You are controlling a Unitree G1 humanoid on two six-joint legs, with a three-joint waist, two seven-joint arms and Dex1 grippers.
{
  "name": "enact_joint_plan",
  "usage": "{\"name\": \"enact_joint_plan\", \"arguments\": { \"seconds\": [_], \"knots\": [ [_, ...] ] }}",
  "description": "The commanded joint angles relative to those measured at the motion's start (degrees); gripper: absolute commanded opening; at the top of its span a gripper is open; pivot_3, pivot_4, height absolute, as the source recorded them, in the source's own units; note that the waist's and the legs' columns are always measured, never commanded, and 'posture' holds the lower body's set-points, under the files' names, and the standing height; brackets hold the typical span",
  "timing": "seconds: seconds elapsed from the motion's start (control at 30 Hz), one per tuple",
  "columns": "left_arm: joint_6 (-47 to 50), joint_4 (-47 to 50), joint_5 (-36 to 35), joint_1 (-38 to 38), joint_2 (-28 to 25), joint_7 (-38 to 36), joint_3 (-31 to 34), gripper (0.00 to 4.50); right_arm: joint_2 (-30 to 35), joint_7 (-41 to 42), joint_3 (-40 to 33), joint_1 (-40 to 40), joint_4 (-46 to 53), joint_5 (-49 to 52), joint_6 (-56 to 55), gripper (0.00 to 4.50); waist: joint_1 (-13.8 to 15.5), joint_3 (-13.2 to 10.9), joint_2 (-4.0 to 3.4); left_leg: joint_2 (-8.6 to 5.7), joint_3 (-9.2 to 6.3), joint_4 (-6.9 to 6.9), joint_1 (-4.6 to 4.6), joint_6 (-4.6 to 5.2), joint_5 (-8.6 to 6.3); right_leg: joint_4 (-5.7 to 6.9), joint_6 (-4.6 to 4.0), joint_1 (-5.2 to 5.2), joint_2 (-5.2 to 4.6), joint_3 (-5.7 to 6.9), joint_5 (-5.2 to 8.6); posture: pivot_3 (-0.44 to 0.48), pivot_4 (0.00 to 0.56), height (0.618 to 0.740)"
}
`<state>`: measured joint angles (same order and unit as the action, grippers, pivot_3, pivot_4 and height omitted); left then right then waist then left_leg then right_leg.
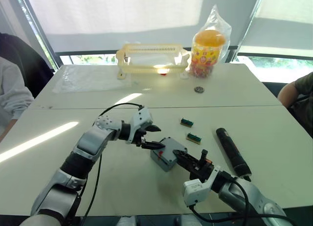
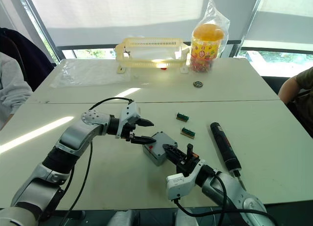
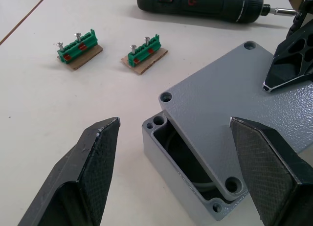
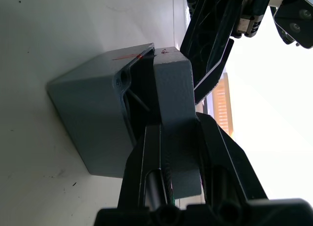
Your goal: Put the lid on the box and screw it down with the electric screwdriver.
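Lid sits crooked on box, mid tabletop.

My right end effector (image 1: pixel 188 162) pinches the lid (image 3: pixel 230 113) at one edge; my left end effector (image 1: pixel 152 138) is open, one finger over the lid, the other over bare table. Lid looks thin, stiff, light & a bit slippy, so I think edges are best to hold. Electric screwdriver (image 1: pixel 233 150) lies near on my right w/ bare tabletop (image 1: pixel 122 182) all round.

Head cams look down; wrist cams close on box (image 3: pixel 195 187).
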<state>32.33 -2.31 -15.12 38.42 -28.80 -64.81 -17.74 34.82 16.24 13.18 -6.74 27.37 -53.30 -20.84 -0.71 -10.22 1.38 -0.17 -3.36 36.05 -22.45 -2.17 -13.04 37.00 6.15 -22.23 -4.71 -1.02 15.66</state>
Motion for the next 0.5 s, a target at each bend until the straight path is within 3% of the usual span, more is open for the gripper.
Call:
{"name": "enact_joint_plan", "arguments": {
  "seconds": [0.03, 0.23, 0.5],
  "knots": [
    [3.3, 0.5, -1.8, -0.6, -0.1, -0.4, 0.9, 3.68, -0.8, -2.5, -0.7, 0.4, 1.6, 0.0, -1.1, 0.22, 0.0, 0.0, 0.00, 0.00, 0.00, 0.00, 0.00, 0.00, 0.00, 0.00, 0.00, -0.01, 0.00, 0.00, 0.00, 0.000, 0.150, 0.740],
    [7.0, -1.3, -5.7, 2.6, 0.2, 0.5, 6.1, 3.68, -1.6, -3.2, 0.1, 2.2, 0.7, -1.0, -1.9, 0.22, 0.0, -0.1, 0.01, 0.00, -0.01, 0.00, -0.08, 0.00, 0.00, 0.01, 0.00, -0.10, 0.00, 0.01, 0.00, 0.000, 0.150, 0.740],
    [6.7, -1.2, -5.4, 2.7, 0.2, 0.8, 5.9, 3.68, -2.4, -3.3, 1.1, 3.9, -1.5, -1.6, -2.2, 0.22, 0.0, -0.1, 0.01, 0.00, 0.00, 0.00, -0.10, 0.00, 0.00, -0.01, 0.00, -0.09, 0.00, 0.00, 0.00, 0.000, 0.150, 0.740]
  ]
}}
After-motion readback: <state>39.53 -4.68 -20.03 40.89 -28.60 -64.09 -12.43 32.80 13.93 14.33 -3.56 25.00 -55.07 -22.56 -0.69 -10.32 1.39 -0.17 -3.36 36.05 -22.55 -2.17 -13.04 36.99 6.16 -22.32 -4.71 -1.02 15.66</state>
